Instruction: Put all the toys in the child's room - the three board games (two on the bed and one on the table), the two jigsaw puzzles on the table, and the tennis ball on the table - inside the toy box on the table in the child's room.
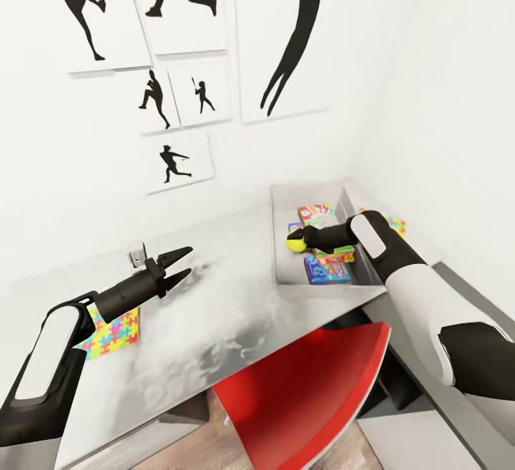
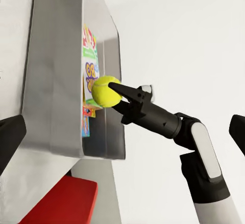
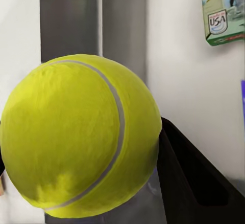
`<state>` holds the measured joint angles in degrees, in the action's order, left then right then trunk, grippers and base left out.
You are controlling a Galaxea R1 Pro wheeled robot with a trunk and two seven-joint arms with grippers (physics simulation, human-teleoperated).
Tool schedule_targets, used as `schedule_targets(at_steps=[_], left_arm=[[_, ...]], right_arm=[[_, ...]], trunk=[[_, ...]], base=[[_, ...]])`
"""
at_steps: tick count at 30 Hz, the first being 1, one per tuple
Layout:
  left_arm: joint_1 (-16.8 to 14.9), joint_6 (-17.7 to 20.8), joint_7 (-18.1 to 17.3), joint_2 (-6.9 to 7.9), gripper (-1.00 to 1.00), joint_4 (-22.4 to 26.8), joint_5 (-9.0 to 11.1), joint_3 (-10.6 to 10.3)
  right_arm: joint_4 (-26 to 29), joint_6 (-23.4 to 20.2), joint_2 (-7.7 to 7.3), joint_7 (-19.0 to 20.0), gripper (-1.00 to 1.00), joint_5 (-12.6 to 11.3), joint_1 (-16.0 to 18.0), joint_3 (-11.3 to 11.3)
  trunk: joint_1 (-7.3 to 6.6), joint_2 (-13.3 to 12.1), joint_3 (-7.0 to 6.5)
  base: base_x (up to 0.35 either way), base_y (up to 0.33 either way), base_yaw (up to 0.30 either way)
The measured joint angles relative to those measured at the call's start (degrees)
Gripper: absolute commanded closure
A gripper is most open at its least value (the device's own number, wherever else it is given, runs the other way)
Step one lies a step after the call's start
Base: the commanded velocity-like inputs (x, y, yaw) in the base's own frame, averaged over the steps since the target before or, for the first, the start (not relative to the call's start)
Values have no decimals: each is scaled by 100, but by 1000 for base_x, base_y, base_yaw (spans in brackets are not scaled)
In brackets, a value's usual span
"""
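My right gripper [image 1: 295, 243] is shut on the yellow-green tennis ball [image 1: 293, 245], holding it just over the inside of the light grey toy box [image 1: 281, 270] at the right end of the table [image 1: 229, 312]. In the left wrist view the ball [image 2: 105, 91] hangs over the box [image 2: 56, 81]. Printed board games lie in the box: a white-green one [image 1: 315, 212] and a blue one [image 1: 323, 270]. One jigsaw puzzle [image 1: 114, 331] lies on the table under my left arm, and another [image 1: 398, 225] lies beyond the box. My left gripper [image 1: 187, 260] is open above the table's middle, holding nothing.
A red chair [image 1: 307, 391] is tucked under the table's front edge. White walls with black silhouette pictures [image 1: 179, 162] close off the back and right sides. A lower grey surface [image 1: 458, 284] runs along the right wall.
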<state>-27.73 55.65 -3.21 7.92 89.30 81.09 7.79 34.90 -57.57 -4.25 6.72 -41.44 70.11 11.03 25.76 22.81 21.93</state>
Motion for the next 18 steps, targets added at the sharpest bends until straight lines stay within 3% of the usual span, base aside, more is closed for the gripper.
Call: schedule_targets(at_steps=[18], left_arm=[[-2, 5, -4, 0, -100, 0, 6, 9]], right_arm=[[-1, 22, 5, 2, 100, 3, -3, 6]], trunk=[[0, 0, 169]], base=[[0, 0, 0]])
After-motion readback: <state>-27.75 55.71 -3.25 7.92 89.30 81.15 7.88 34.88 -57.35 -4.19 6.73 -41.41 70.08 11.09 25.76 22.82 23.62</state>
